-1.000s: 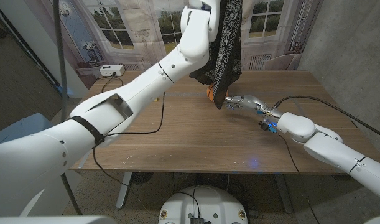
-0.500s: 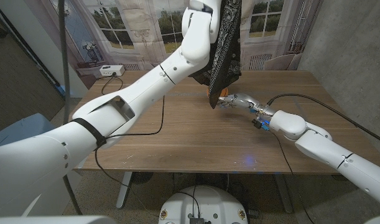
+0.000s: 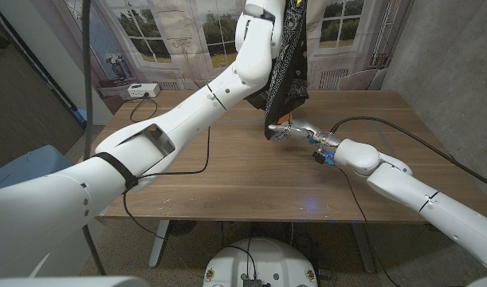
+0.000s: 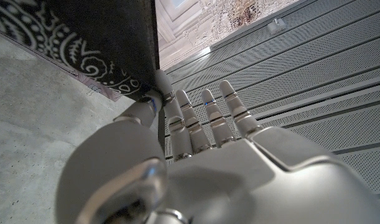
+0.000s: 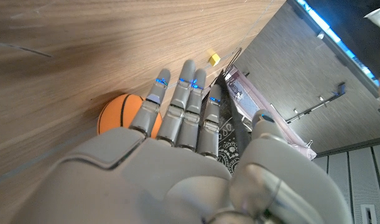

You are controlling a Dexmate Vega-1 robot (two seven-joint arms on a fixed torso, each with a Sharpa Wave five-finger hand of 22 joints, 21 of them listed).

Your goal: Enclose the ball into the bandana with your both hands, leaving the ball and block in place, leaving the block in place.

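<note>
Black paisley bandana [image 3: 289, 68] is dangling, pinched by the left hand [image 4: 177, 168], above the orange ball [image 5: 122, 116]; right hand [image 5: 177, 143], fingers extended and empty, is reaching beside it. Next: catch the hem.

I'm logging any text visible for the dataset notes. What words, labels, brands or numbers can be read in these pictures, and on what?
None can be read.
The bandana held by the left hand carries only a white paisley pattern, no letters.
The ball and the small yellow block show no readable marks.
</note>
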